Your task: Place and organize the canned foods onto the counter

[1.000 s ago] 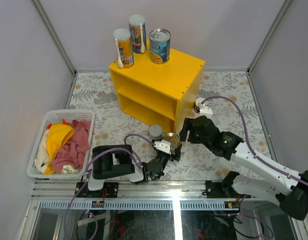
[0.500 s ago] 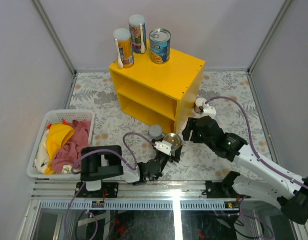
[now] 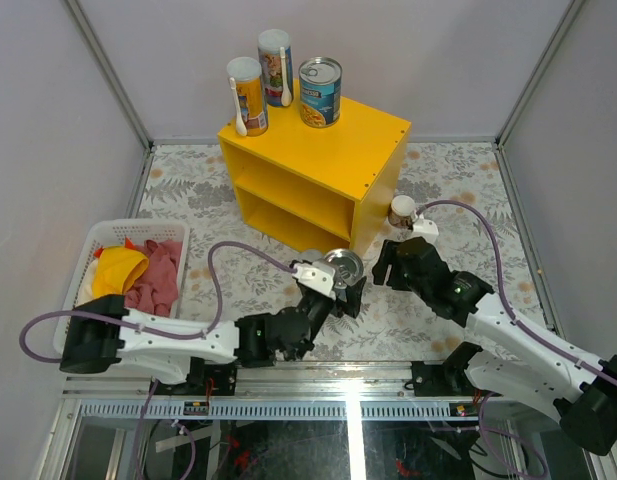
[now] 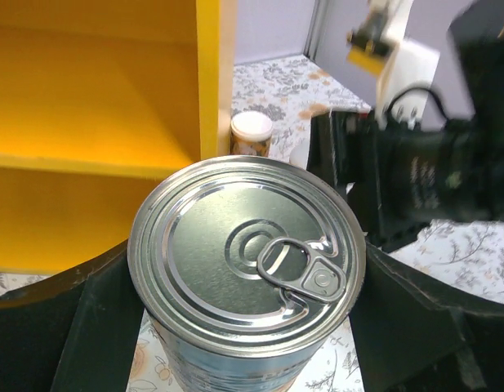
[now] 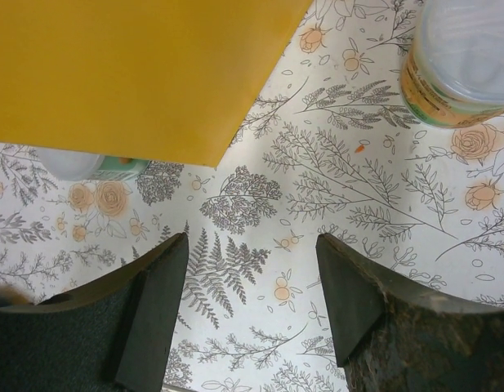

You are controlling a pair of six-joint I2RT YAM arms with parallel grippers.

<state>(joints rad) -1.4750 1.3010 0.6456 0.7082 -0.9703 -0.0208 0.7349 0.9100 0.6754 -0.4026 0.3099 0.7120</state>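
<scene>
The steel pull-tab can (image 3: 344, 266) is sitting upright between the left gripper's (image 3: 338, 278) black fingers (image 4: 96, 327), clamped by its sides. It is in the lower middle of the overhead view, just in front of the right front corner of the yellow counter (image 3: 338, 140). It is sitting a little higher in the frame than a second ago and the grey-lidded can just to its left is now half hidden behind the left gripper.

The left arm is reaching in from the lower left, past the laundry basket (image 3: 76, 290) — before, it was folded up at the bottom centre.

Just right of the can, the right gripper (image 5: 250, 261) is hovering over the floral table (image 5: 317, 163), its jaws parted and holding nothing.

A short pale-lidded can (image 3: 401, 210) is standing by the counter's right side. On the counter top's back-left corner, a yellow tube (image 3: 246, 95), a second tube (image 3: 275, 67) and a blue-labelled can (image 3: 320, 90) are standing — unchanged.
</scene>
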